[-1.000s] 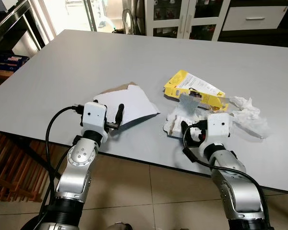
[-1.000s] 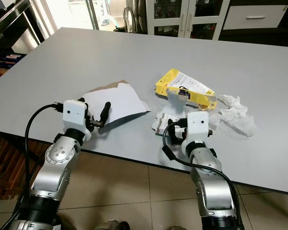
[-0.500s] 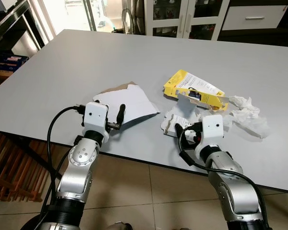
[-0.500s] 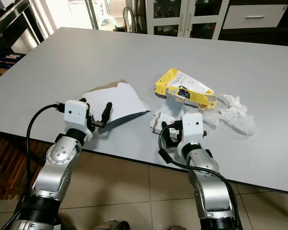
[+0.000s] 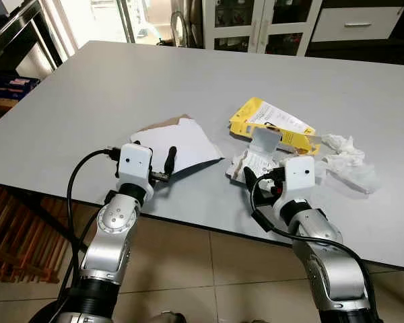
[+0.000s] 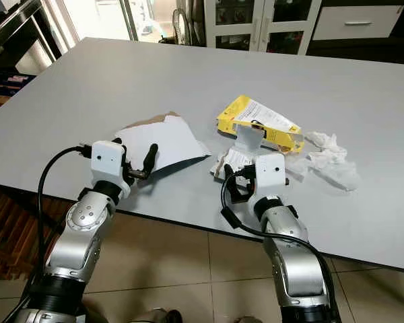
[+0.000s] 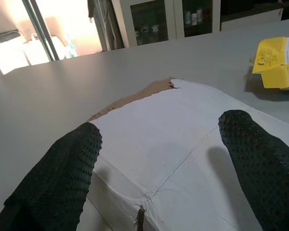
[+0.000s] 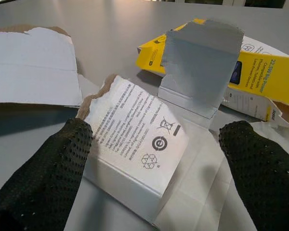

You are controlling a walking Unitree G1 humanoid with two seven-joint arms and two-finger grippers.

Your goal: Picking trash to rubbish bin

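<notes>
torn white box flap [image 8: 137, 139]: fine print too small to read, recycling triangle, crossed-out bin sign, round mark | yellow carton [image 8: 265, 72]: side text blurred, roughly "22.5W Power…", otherwise illegible

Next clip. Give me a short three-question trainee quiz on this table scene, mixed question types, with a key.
1. True or false: the right end effector is shut on the torn white printed carton piece.
2. Multiple choice: what lies beyond the white carton piece? A) a green bottle B) a flattened yellow cardboard box C) a blue mug
3. Fill in: the left end effector, open, straddles the flat white ____ sheet on the grey table.

Key: 1 false, its fingers are spread apart on either side of the piece; 2 B; 3 cardboard.
</notes>
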